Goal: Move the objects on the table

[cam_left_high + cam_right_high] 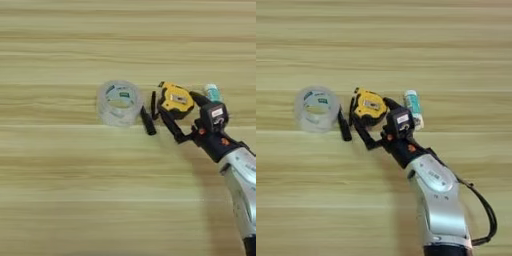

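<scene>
The yellow-black tape measure [175, 99] is held above the table [65, 190] right of the clear tape roll [119, 102]. My right gripper [371, 112] is shut on the tape measure, one black finger [363, 134] along its lower left side and the other against its upper right. A black pen lies between the roll and the tape measure. To the right of the gripper lies the white-and-green glue stick [413, 108], free of it. The small purple piece is hidden.
My silver forearm [437, 200] comes in from the bottom edge, with a black cable looping along its right side. Bare wood lies all around the small cluster of things.
</scene>
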Robot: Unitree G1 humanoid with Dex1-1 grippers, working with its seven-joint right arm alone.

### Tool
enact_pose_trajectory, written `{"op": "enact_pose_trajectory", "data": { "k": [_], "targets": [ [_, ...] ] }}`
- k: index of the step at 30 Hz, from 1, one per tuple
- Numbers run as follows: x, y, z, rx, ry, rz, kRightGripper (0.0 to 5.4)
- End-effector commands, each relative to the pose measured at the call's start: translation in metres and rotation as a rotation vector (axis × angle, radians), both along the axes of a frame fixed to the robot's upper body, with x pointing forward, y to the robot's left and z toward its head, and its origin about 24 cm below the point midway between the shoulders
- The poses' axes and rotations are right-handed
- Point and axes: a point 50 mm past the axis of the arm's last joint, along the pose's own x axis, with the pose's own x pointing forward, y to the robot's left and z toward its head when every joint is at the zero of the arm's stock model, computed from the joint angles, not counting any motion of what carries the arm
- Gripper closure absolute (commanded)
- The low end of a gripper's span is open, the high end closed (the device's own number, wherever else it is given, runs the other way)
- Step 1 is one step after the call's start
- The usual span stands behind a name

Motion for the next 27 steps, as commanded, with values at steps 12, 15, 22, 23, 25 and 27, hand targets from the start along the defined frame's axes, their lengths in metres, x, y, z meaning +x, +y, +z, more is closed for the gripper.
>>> {"op": "enact_pose_trajectory", "data": {
  "k": [12,15,22,23,25,27],
  "targets": [
    [-0.012,0.040,0.013,-0.003,-0.018,0.258,0.87],
    [-0.011,0.045,0.009,-0.005,-0.003,0.276,0.87],
    [-0.013,0.062,-0.003,0.010,0.046,0.338,0.87],
    [-0.013,0.064,-0.006,0.011,0.057,0.346,0.87],
    [-0.013,0.068,-0.011,0.008,0.076,0.356,0.87],
    [-0.015,0.071,-0.014,0.003,0.084,0.365,0.87]
  ]
}}
